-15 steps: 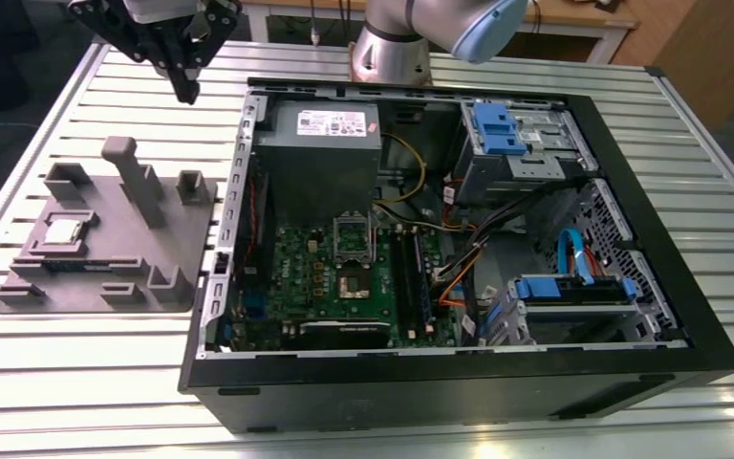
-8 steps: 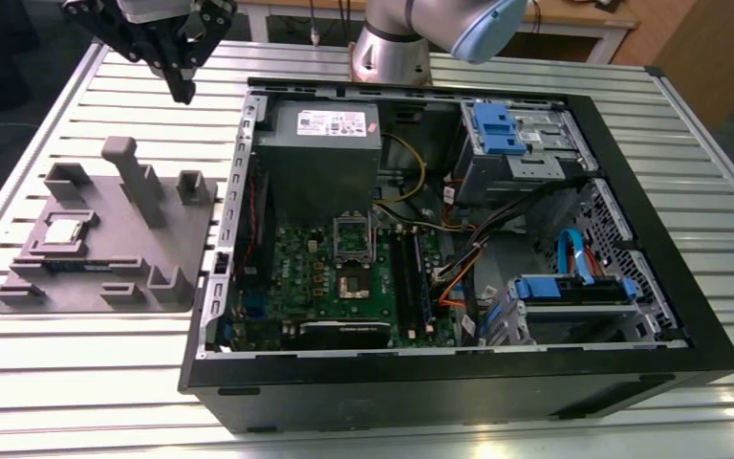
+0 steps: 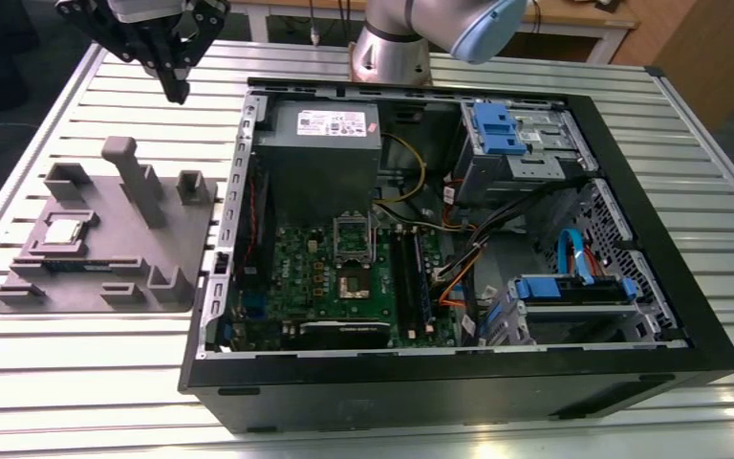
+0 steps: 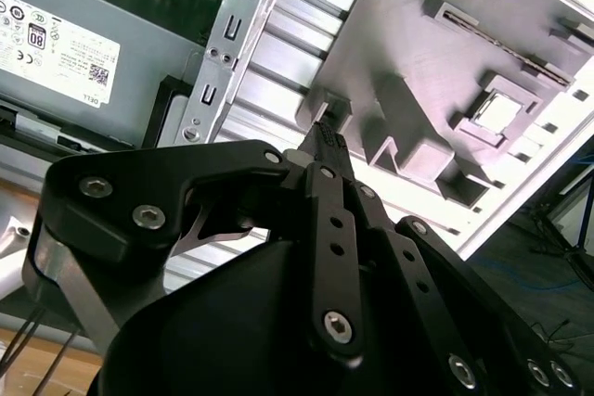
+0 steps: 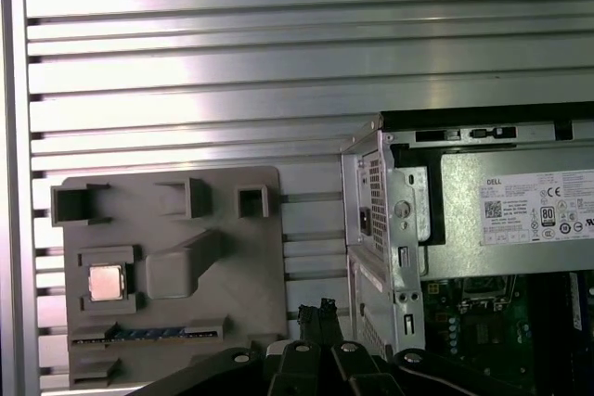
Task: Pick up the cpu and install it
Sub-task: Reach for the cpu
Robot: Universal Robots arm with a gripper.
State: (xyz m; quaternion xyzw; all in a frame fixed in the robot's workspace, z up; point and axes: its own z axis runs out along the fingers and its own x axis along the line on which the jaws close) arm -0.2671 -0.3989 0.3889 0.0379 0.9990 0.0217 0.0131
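on the grey tray [image 3: 150, 263] lies the cpu [image 3: 64, 229], well apart from the gripper [image 3: 179, 94], which is closed and empty.

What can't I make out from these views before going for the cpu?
- The cpu: its underside and any corner mark. It lies top-up in the grey tray and is too small in every view.
- The motherboard socket: whether its latch is open. It is too small in the exterior view.
- One edge of the tray in the first wrist view: covered by the hand.
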